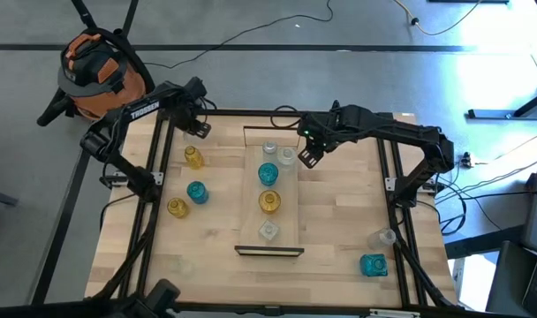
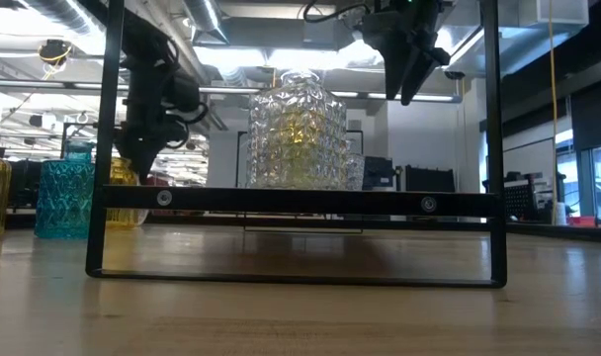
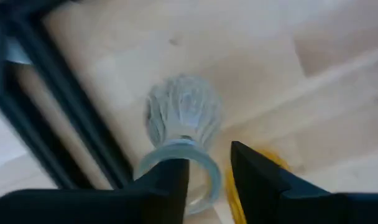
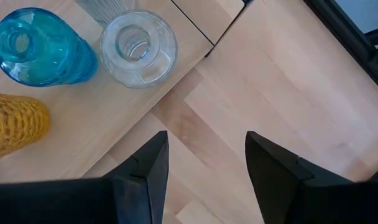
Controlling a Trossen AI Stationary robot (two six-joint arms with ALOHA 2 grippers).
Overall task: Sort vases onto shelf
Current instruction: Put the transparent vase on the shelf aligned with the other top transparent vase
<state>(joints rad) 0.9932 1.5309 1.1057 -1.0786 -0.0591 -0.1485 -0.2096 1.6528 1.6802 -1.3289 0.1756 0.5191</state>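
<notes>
The shelf (image 1: 291, 208) is a pale board with dark wire end frames, lying mid-table. On it stand two clear vases at the far end (image 1: 269, 148) (image 1: 287, 157), then a teal vase (image 1: 268, 173), a yellow vase (image 1: 268, 201) and a clear vase (image 1: 268, 230). My left gripper (image 1: 196, 129) hangs near the table's far left, just beyond a yellow vase (image 1: 192, 157), closing on a clear vase (image 3: 183, 112). My right gripper (image 1: 308, 155) is open, above the table beside the shelf's far right edge, next to the clear vase (image 4: 138, 46). My left gripper is closing on the clear vase at its mouth rim (image 3: 209, 174). One finger (image 3: 167, 183) seems to sit in the mouth and the other (image 3: 257, 177) outside it, coming from above. The body is below the fingers; whether its base touches the table, I cannot tell.
Loose on the table stand a teal vase (image 1: 196, 191) and two yellow vases (image 1: 177, 208) at the left, and a clear vase (image 1: 388, 237) and a teal vase (image 1: 373, 264) at the near right. Dark frame rails (image 1: 154, 190) run along both table sides.
</notes>
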